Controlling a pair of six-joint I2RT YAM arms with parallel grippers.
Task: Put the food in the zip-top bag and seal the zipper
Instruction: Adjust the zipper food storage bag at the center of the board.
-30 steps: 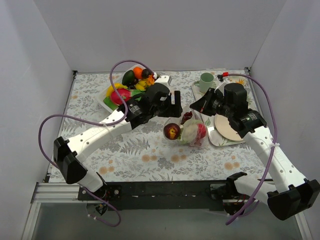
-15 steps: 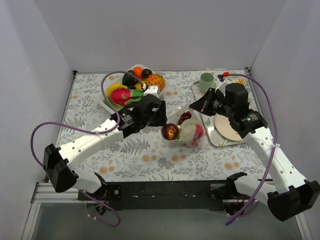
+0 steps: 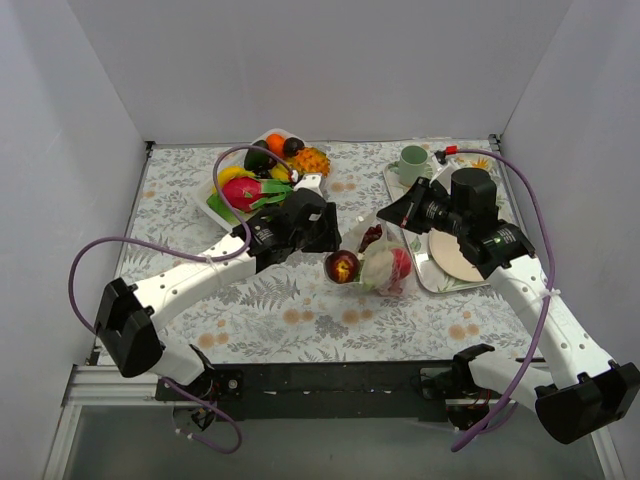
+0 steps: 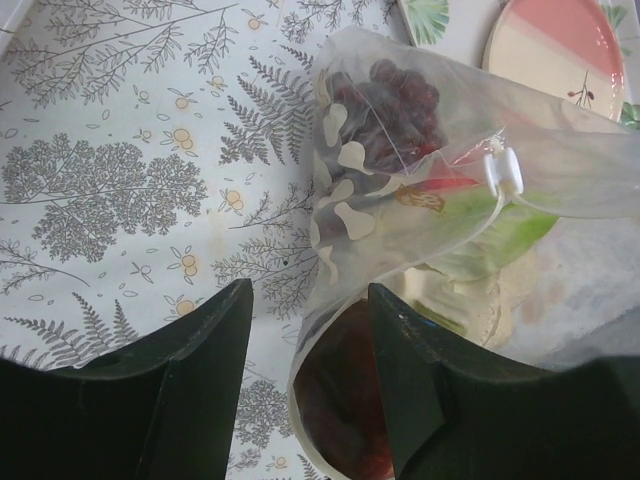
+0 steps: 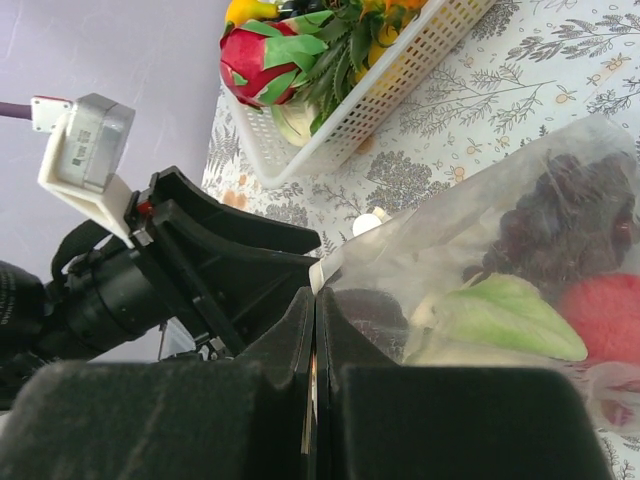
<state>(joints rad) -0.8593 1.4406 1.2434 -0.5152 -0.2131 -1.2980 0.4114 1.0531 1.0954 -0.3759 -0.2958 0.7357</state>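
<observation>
**Right pincer nipped on the bag's edge, left pincer half open at its lower end**

The right pincer (image 5: 313, 300) is closed tight, its fingers meeting on a corner of the zip-top bag (image 5: 500, 270). The pale strip they grip is probably the zipper (image 5: 328, 266), though the wrist view is too close to be sure. The left pincer (image 4: 308, 290) is about half open and closing. The bag's lower end lies between its fingers, and neither finger plainly touches the plastic.

Through the clear film show the grape bunch (image 4: 395, 110), the leafy vegetable (image 4: 490, 240) and a red round fruit (image 5: 605, 310). A white slider tab (image 4: 503, 172) sits on the bag's upper seam.

From above, the bag lies mid-bench, and its right edge reaches the rim of the tray (image 3: 430, 278) that holds a plate (image 3: 455, 255). A green cup (image 3: 412, 162) stands further back. The white basket (image 3: 225, 205) of other toy food sits at the back left, behind the left arm. Bare patterned bench (image 3: 300, 310) opens toward the near edge.
</observation>
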